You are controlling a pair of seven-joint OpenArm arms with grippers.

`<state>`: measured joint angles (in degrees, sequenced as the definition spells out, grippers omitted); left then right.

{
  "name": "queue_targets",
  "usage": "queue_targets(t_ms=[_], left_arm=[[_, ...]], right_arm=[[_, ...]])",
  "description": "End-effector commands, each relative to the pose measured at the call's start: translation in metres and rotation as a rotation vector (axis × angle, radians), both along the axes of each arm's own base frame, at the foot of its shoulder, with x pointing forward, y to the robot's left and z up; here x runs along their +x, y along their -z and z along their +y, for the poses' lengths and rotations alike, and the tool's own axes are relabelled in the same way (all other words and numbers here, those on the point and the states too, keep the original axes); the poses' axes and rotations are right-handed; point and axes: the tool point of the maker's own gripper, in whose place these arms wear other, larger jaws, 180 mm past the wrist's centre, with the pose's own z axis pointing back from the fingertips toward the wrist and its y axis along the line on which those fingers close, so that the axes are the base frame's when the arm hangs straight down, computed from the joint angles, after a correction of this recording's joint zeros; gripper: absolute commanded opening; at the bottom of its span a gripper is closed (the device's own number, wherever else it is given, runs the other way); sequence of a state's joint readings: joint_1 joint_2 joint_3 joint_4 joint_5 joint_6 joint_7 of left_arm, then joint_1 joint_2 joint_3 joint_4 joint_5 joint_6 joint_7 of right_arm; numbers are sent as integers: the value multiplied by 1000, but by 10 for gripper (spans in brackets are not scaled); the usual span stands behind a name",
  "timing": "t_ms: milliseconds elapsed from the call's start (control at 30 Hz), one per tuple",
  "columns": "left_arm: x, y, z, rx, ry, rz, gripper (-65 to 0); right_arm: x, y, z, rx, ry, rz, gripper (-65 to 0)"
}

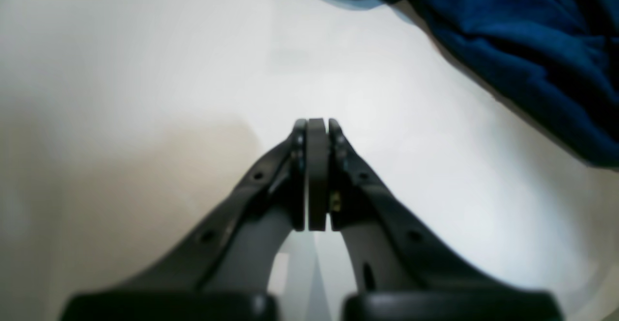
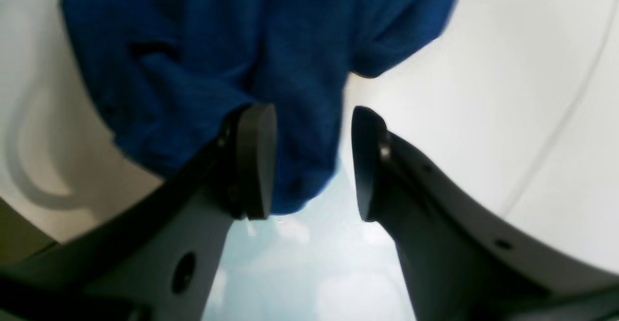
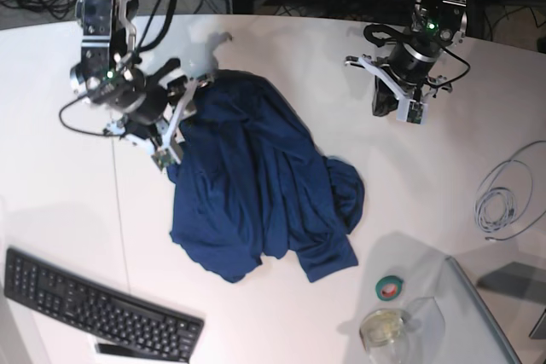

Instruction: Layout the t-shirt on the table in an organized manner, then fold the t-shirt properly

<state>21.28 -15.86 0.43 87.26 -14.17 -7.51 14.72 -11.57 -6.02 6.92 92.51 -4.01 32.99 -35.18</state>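
The dark navy t-shirt [image 3: 256, 185] lies crumpled in a heap on the white table [image 3: 444, 176]. My right gripper [image 3: 189, 95] is at the shirt's upper left edge. In the right wrist view the right gripper [image 2: 313, 161] is open, and a fold of the t-shirt [image 2: 217, 45] lies between the fingers, against the left pad [image 2: 256, 161]. My left gripper [image 3: 382, 101] is apart from the shirt, over bare table at the far right. In the left wrist view the left gripper [image 1: 317, 125] is shut and empty, with the t-shirt [image 1: 522, 45] in the upper right corner.
A black keyboard [image 3: 94, 304] lies at the front left. A green tape roll [image 3: 391, 287] and a clear glass jar [image 3: 382, 328] sit at the front right beside a grey panel [image 3: 486, 321]. A white cable coil [image 3: 503, 198] lies at the right. Cables run along the far edge.
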Motion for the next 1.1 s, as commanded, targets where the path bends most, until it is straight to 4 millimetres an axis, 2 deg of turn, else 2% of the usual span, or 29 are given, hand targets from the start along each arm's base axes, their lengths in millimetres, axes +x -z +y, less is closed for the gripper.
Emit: queue_targets(t_ms=[0,100,233,400,533,767,933,1067], left_arm=[[7,-10,1,1,3,-42,-650],[7,-11,1,0,3,-43,-650],[9,-13,-1,-2,8,-51,-650],[6,-18,-28,-16,98,-58,-650],[6,-23,-39,-27,129,-69,-650],[12,-40,-41,-60,131,-194,-650],[9,-39,-38,-52,135,-191,-650],[6,-31,-34,-45,127,-169,-650]], right_arm=[[11,-15,7,49,11,-82,-407],[8,-21,14,108,18,-155,-407],[6,-21,15,117,21,-163,-407],[5,-20,14,116,23,-161,-407],[4,-19,15,118,23,-158,-407],[4,-18,15,118,23,-155,-407],[5,-19,15,118,23,-158,-407],[6,-20,16,119,20,-162,-407]])
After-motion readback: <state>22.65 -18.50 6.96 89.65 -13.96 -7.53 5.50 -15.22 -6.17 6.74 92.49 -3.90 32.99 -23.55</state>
